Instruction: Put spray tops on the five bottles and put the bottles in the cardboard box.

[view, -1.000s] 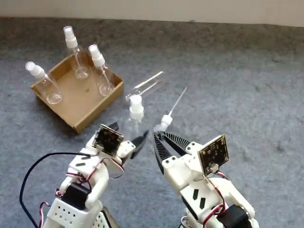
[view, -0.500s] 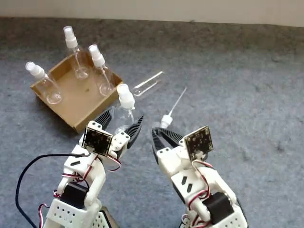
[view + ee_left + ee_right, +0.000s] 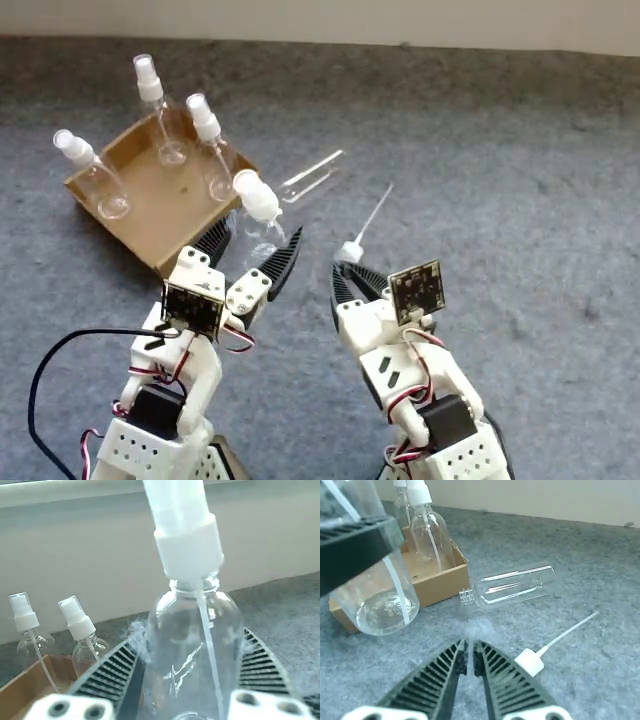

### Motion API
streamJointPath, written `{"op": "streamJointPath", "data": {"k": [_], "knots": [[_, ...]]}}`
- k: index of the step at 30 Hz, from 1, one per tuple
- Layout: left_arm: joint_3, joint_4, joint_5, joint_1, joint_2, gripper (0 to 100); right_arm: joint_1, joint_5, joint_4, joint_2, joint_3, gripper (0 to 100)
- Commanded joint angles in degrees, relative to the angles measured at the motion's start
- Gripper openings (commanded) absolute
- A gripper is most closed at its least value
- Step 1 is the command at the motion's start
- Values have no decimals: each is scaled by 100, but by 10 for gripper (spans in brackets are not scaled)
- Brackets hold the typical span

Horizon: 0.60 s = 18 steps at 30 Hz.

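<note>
One capped bottle (image 3: 260, 215) in left jaws | right jaws clenched empty | uncapped bottle (image 3: 512, 586) lying

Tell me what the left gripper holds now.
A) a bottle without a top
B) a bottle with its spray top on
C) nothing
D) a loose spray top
B: the left gripper is shut on a clear bottle that bears a white spray top on its neck.
</note>
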Motion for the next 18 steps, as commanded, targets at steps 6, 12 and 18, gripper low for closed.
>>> {"op": "streamJointPath", "data": {"k": [6,12,18], "knots": [[-453,211,35,-40,-57,161,75,53,-1349,-75,690,16],[-1446,1222,26,-57,-48,161,75,35,-1393,-57,1068,15],[-1745,1213,-132,-66,277,161,66,26,-1393,-48,1068,15]]}}
